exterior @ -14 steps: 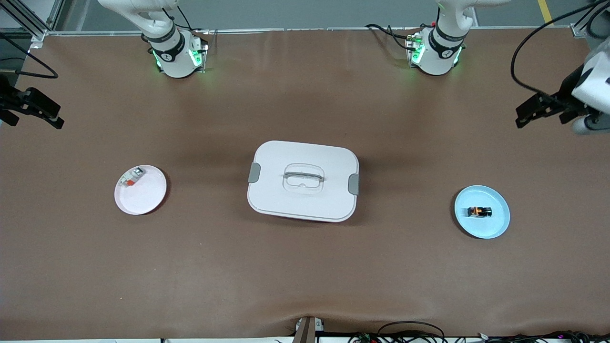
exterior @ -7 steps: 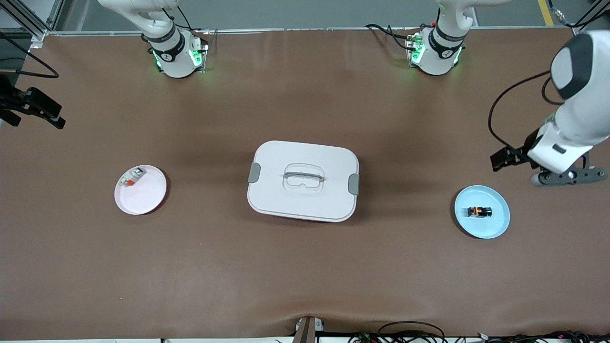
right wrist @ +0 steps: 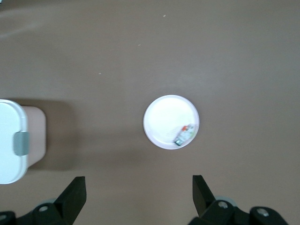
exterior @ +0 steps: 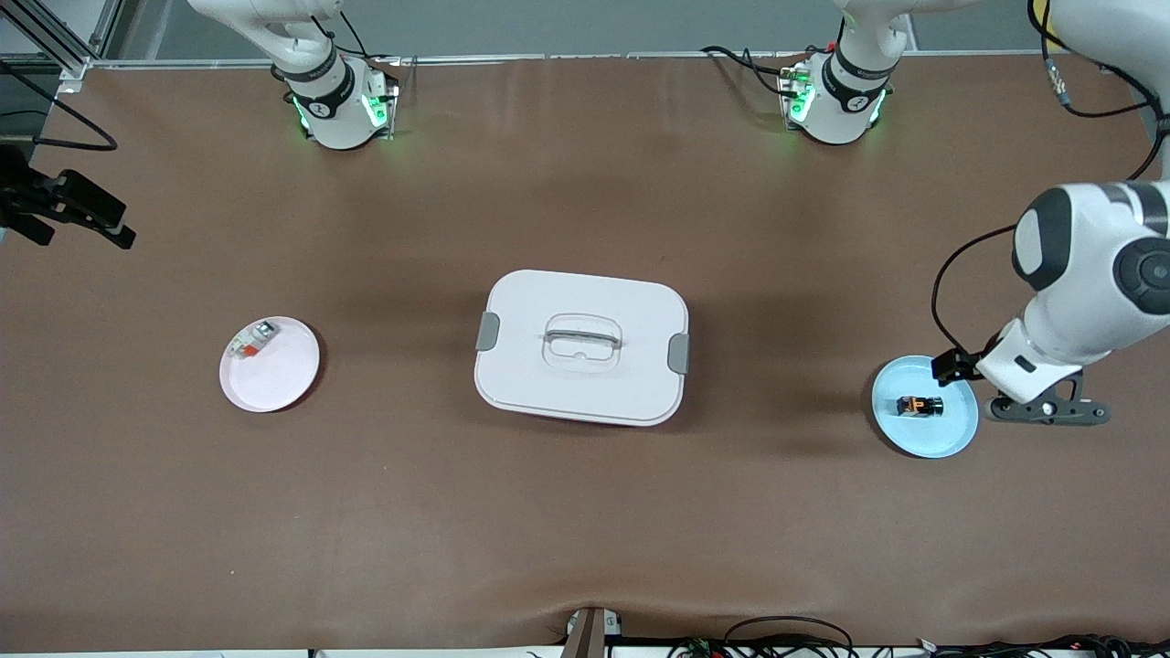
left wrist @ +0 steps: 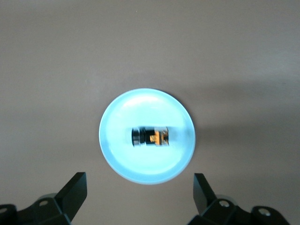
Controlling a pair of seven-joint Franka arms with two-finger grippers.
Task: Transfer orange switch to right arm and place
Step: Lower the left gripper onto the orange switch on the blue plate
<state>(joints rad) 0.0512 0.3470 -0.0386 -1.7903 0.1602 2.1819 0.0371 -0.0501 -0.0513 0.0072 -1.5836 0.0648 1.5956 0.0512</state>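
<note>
Front view: orange switch (exterior: 920, 406) lies on blue plate (exterior: 941, 439) toward left arm's end of brown surface (exterior: 585, 512). Left gripper (exterior: 960, 366) over plate's edge. White lidded box (exterior: 581, 345) at centre. White-and-grey piece (exterior: 251, 340) on pink plate (exterior: 274, 379).

Left wrist view: left gripper released, fingers (left wrist: 75, 192) wide apart, above switch.

Right wrist view: right gripper (right wrist: 138, 194) released, empty, high over pink plate; arm waits.
</note>
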